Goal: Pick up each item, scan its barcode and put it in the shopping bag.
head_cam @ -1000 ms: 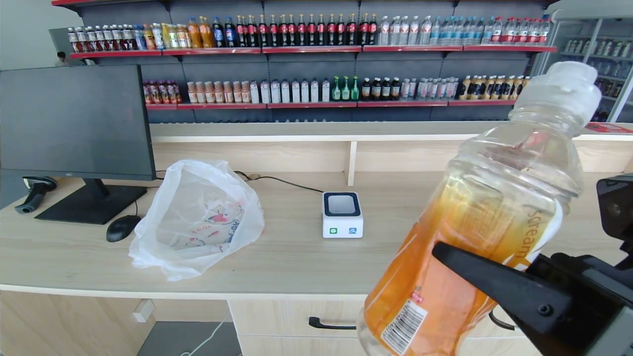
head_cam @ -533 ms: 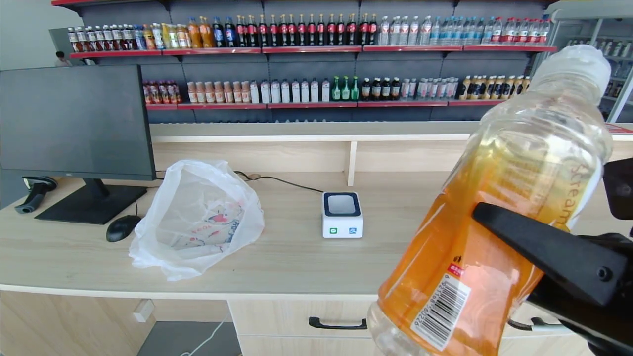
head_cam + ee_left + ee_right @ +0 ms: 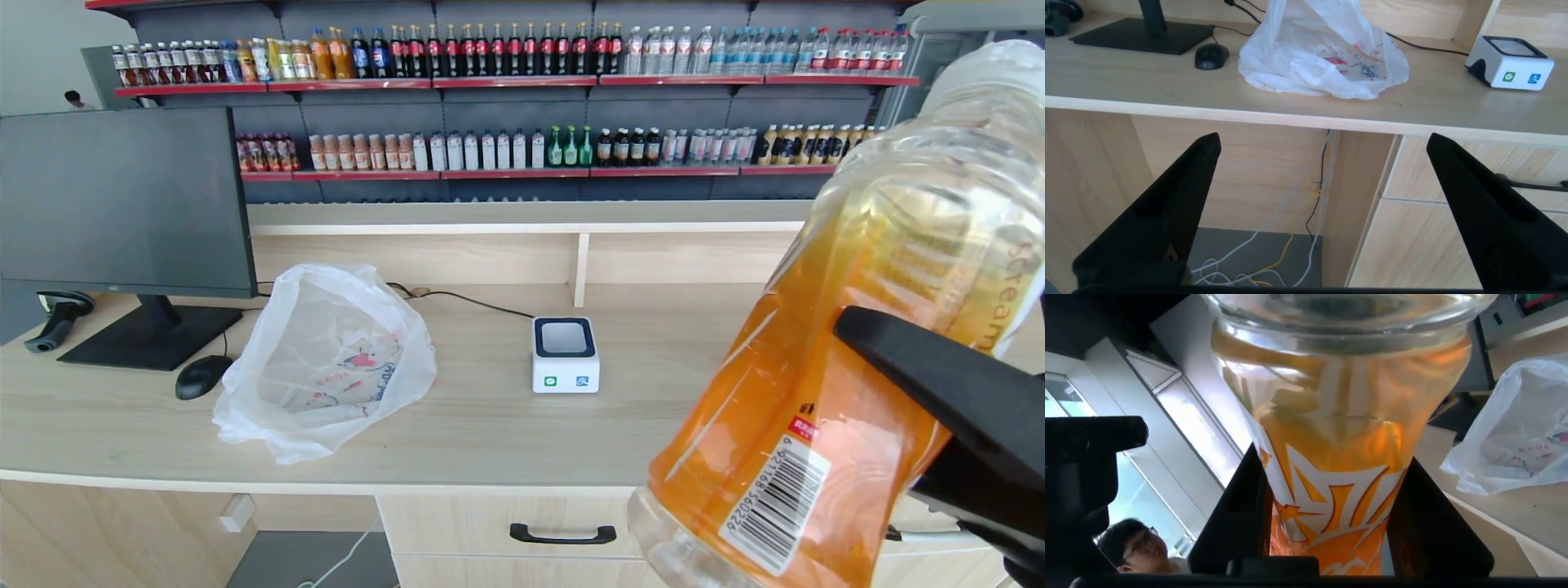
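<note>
Across the back you have the shelves [image 3: 506, 122], two red-edged rows packed with drink bottles. In front of them runs the pale wooden counter [image 3: 490, 425], with a raised ledge along its far side and a drawer handle [image 3: 562, 535] on its front below the edge.

On the counter's left end stands the dark monitor [image 3: 122, 200] on its flat foot. Just to its right the white shopping bag [image 3: 326, 359] sits slumped, its mouth facing up and toward you. It lies between the monitor and the scanner, touching neither.

Your task item, the bottle [image 3: 775, 392] of orange drink, is off the counter and held up close to the head camera, tilted with its cap toward the upper right and its base low. It hides the right part of the counter from you. The barcode near its base faces the head camera, not the scanner. The right gripper [image 3: 1335, 531] has its jaws clamped on the bottle's labelled body, one finger on each side.

The left gripper [image 3: 1319, 151] hangs low in front of the counter, below its edge, jaws spread wide with nothing between them.

The small white scanner [image 3: 565, 354] sits mid-counter with its dark window facing up, and a black cable [image 3: 473, 302] runs along the counter behind it. The mouse [image 3: 202, 376] lies just beside the bag's left edge, near the monitor's foot. A black handheld scanner [image 3: 57, 318] rests at the counter's far left.
</note>
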Controlling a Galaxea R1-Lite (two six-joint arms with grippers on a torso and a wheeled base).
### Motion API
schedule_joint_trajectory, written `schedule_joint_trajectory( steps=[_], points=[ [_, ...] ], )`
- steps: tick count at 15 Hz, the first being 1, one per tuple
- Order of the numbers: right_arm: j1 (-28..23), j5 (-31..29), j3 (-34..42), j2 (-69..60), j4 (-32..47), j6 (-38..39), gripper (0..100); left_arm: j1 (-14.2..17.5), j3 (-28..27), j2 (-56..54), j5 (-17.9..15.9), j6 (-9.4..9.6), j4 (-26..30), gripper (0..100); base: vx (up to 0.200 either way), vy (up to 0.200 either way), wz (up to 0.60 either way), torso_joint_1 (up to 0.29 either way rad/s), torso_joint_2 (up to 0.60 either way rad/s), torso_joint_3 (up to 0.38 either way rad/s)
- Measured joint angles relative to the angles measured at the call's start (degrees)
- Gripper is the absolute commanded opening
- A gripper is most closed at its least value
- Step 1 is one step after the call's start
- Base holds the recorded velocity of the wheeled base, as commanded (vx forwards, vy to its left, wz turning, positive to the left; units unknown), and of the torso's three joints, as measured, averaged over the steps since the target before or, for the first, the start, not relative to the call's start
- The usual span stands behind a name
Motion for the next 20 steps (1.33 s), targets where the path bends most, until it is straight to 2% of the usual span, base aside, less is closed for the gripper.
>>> schedule_joint_trajectory(
  steps=[8,12,15,20],
  points=[
    [0.0,0.0,0.2,0.3,0.0,-0.3,0,0.0,0.0,0.0,0.0,0.02,0.0,100,0.0,0.0,0.0,0.0,0.0,0.0],
    [0.0,0.0,0.6,1.1,0.0,-3.1,0,0.0,0.0,0.0,0.0,0.0,0.0,100,0.0,0.0,0.0,0.0,0.0,0.0],
    [-0.3,-0.1,0.3,3.6,0.0,-13.5,0,0.0,0.0,0.0,0.0,0.02,0.0,100,0.0,0.0,0.0,0.0,0.0,0.0],
    [-3.8,-5.2,-2.3,9.8,-0.1,-34.6,0,0.0,0.0,0.0,0.0,0.02,0.0,100,0.0,0.0,0.0,0.0,0.0,0.0]
  ],
)
